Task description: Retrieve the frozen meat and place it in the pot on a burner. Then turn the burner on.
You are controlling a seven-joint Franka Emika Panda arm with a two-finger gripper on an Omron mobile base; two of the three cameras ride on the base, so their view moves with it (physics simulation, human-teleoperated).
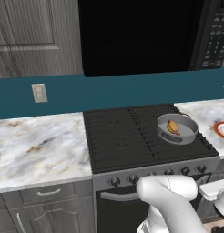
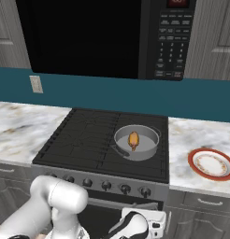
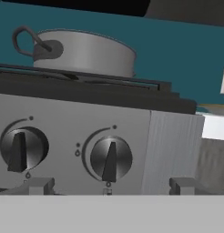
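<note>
The frozen meat point(image 2: 133, 140) lies inside the pot point(image 2: 147, 148), an orange-brown lump resting on the grey floor of it, a little toward the back. The pot sits on the burner point(image 2: 135, 161) at the front right of the dark cooktop, its short handle pointing toward the front left. From the left base view the same pot point(image 1: 186, 133) stands near the cooktop's right edge with the meat point(image 1: 173, 127) in it.

To the right of the stove, on the marbled bench point(image 2: 191, 135), a red-rimmed white plate point(image 2: 211, 164) lies well apart from the pot. A black microwave point(image 2: 89, 37) hangs above the cooktop against the teal wall, and a pale outlet point(image 2: 36, 84) is set in that wall to the left.

The arm is bent low in front of the stove. The gripper point(image 3: 111, 186) hangs released, jaws spread wide with nothing between them, its two grey fingertips point(image 3: 38, 185) at the bottom of the hand view. It faces the stove's metal front panel, level with two dark knobs: one knob point(image 3: 110, 159) sits just above the gap between the tips, the other knob point(image 3: 22, 149) further left. Above them in the hand view the pot's wall point(image 3: 86, 54) rises over the grate edge
</note>
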